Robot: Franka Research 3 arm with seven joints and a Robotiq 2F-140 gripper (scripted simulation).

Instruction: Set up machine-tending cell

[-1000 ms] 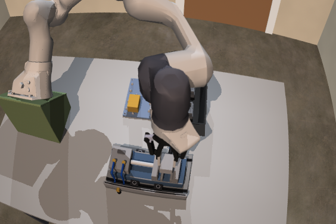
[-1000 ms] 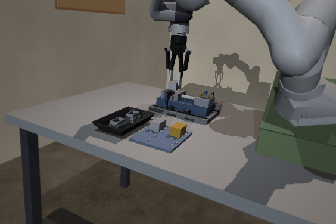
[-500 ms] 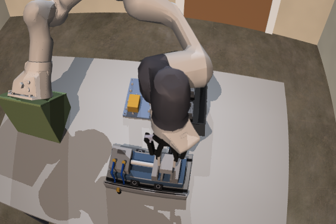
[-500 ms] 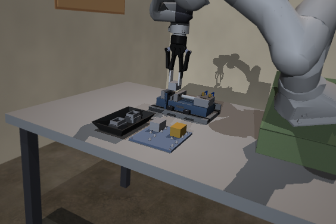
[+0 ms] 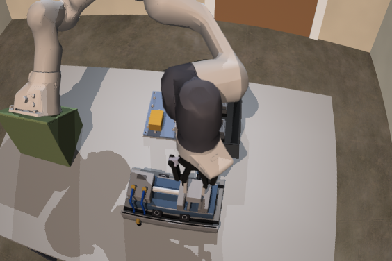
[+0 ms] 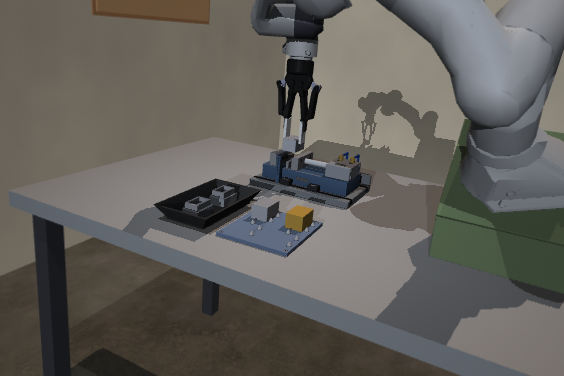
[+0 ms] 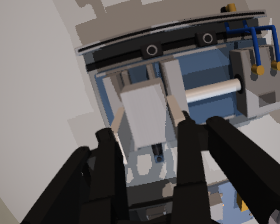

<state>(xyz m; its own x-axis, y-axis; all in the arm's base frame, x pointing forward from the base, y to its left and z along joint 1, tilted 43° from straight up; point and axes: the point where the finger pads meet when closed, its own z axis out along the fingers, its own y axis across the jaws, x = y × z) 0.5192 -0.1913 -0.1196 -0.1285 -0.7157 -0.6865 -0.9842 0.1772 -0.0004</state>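
Aluminium blank (image 6: 290, 144) clamped between the gripper (image 6: 294, 138) fingers, held just above the vise (image 6: 310, 174) at its hose-free end. Exterior view alone clearly shows a second grey blank (image 6: 264, 209) beside the brass blank (image 6: 299, 217) on the infeed plate (image 6: 240, 235), plus two finished parts (image 6: 210, 200) in the outfeed tray (image 6: 172, 210); from the top, the arm hides these.

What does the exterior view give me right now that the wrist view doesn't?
Exterior only: the outfeed tray holding two finished parts, and a clear view of the infeed plate with an aluminium blank and a brass blank. Wrist only: a close look down between the claw's fingers into the vise opening. Both show the claw shut on a grey blank over the vise.
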